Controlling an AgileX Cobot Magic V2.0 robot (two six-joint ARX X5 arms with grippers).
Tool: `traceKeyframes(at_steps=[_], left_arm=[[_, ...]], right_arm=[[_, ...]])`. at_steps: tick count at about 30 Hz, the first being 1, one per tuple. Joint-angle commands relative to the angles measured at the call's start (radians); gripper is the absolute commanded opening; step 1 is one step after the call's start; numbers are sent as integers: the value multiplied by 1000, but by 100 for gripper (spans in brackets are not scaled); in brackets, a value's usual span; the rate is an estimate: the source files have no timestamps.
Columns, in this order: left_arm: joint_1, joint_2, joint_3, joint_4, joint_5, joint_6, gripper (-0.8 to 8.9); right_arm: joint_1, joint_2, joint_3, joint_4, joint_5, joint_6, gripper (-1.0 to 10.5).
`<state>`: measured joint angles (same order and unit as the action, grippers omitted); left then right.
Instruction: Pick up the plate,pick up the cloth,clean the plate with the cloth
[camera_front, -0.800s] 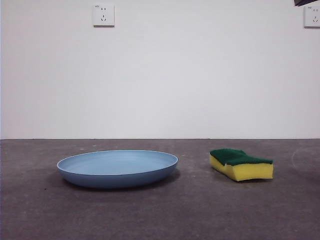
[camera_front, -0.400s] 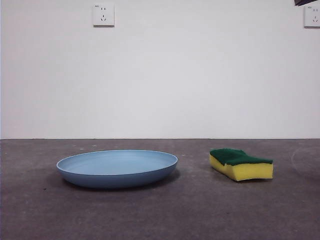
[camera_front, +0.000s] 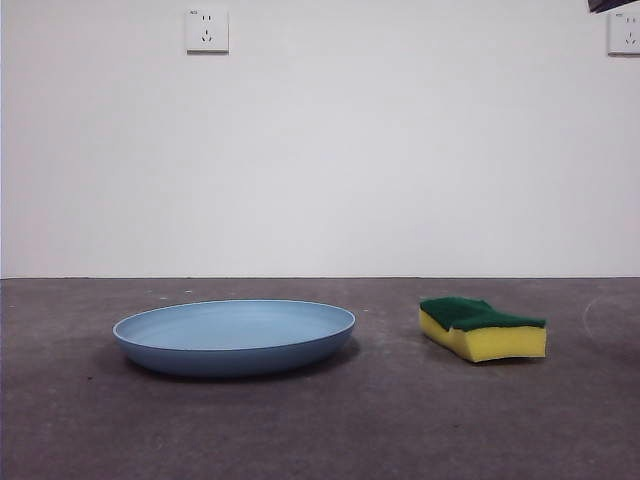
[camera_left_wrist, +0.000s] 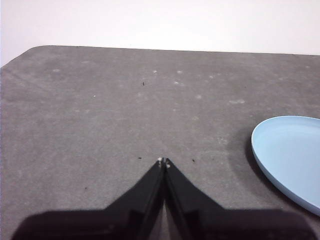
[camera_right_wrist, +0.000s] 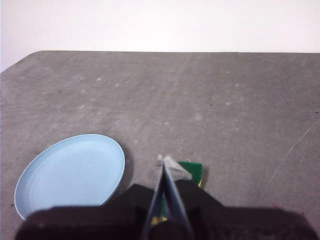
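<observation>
We saw the plate (camera_front: 234, 337) and sponge-like cloth (camera_front: 483, 328) resting apart on the tabletop (camera_front: 400, 420); the left tool (camera_left_wrist: 163, 162) and right tool (camera_right_wrist: 163, 160) were pressed together, empty.

I see soft, even room light with no glare anywhere. From the front, the wide light-blue plastic plate (camera_front: 234, 337) drops a faint, blurred shadow at its 9 and 3 o'clock; the yellow sponge with its green scouring top (camera_front: 483, 328) shades the grey table (camera_front: 320, 430) only lightly. Both wrist pictures are washed-out and soft, my black jaws near the lens blurred.
</observation>
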<state>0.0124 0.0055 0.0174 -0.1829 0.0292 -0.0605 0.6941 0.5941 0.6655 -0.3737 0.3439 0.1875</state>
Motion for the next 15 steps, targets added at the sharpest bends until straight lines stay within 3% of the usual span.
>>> traceKeyframes(at_steps=[1,5,8,15], left_arm=[[2,-2,-13,0,1,5,-3],[2,-2,-13,0,1,5,-3],[2,-2,-13,1,0,5,-3],[2,-2,-13,1,0,5,-3]], right_arm=[[1,-1,-4,3,9,-50,1],[-39,-29,-5,-64,22,-148,1],[-127,-56,-12,-102,16,-163,1],[-412,-217,-134,-24,-204,-199,1]])
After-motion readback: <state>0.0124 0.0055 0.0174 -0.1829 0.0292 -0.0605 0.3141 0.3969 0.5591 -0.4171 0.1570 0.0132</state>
